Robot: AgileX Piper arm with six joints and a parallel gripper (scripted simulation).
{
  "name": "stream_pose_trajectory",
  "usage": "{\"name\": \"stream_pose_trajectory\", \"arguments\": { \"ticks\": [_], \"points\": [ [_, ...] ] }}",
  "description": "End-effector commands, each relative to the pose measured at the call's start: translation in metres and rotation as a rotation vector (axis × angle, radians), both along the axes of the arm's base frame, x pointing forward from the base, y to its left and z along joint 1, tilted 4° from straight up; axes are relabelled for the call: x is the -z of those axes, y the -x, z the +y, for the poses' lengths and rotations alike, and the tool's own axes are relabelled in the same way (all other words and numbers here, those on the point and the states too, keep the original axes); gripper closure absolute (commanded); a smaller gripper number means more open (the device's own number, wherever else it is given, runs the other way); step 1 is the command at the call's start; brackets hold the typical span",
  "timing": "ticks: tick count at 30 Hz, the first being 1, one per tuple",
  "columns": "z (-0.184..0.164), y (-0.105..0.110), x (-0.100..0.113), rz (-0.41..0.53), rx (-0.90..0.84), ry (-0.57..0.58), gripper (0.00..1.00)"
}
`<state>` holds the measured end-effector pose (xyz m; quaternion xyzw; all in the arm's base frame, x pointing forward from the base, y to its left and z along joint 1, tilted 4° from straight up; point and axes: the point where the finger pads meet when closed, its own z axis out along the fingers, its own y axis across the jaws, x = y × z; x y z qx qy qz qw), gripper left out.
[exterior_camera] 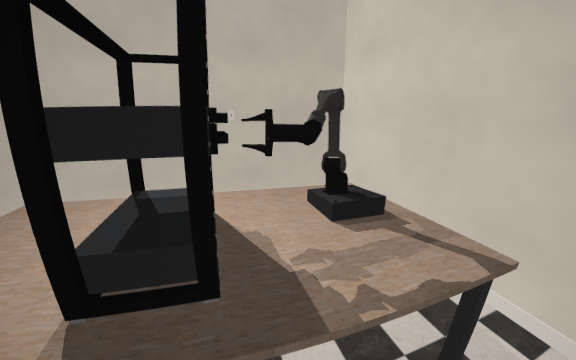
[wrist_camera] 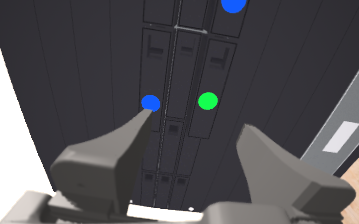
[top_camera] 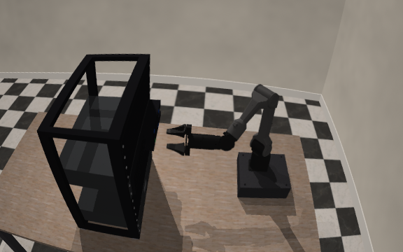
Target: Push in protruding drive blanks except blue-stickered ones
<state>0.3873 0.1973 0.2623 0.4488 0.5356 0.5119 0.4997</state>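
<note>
Drive blanks [exterior_camera: 219, 127] protrude; gripper [exterior_camera: 253, 132] (fingers wide) hovers just clear.
</note>
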Motion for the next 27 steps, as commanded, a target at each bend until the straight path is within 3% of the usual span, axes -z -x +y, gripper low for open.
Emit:
{"name": "stream_pose_trajectory", "arguments": {
  "ticks": [1,22,27],
  "points": [
    [0.000,0.000,0.000,0.000,-0.001,-0.002,0.00],
    [0.000,0.000,0.000,0.000,-0.001,-0.002,0.00],
    [-0.019,-0.003,-0.001,0.000,-0.001,-0.002,0.00]
  ]
}}
